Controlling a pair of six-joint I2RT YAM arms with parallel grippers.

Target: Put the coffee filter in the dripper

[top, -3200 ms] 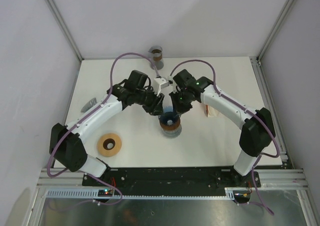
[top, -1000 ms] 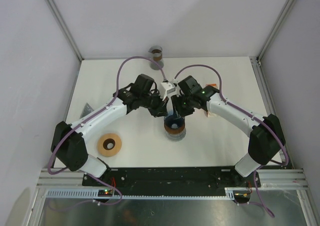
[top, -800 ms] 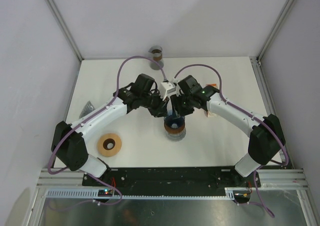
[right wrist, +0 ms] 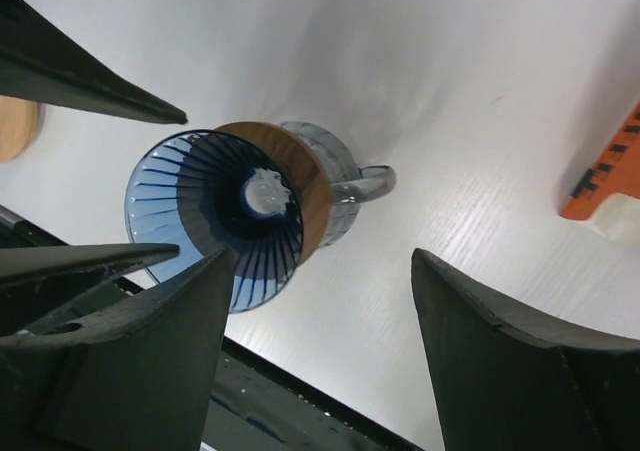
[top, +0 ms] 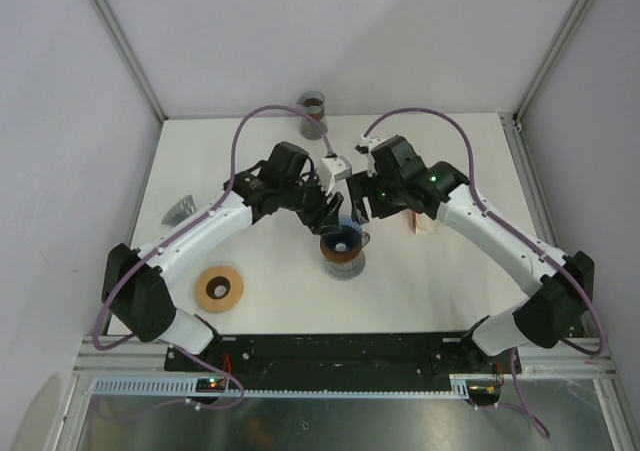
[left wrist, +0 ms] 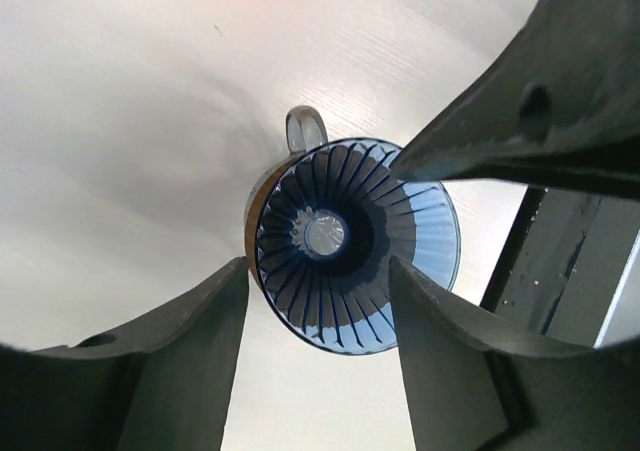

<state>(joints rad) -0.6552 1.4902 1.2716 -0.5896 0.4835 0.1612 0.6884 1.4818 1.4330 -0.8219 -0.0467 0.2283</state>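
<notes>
One white tabletop (top: 450, 271) lay beneath; above it the left hand (left wrist: 318, 271) and right hand (right wrist: 318, 271) hung open and empty, flanking the blue dripper (top: 341, 239). No filter showed on the dripper's bare ribs; where it lay I could not tell. Thin, floppy paper, it would want a gentle rim pinch.

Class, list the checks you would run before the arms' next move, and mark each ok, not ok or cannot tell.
1. Dripper seated on server: ok.
2. Filter in dripper: not ok, ribs bare.
3. Left gripper open and empty: ok.
4. Right gripper open and empty: ok.
5. Where the filter lies: cannot tell.
</notes>
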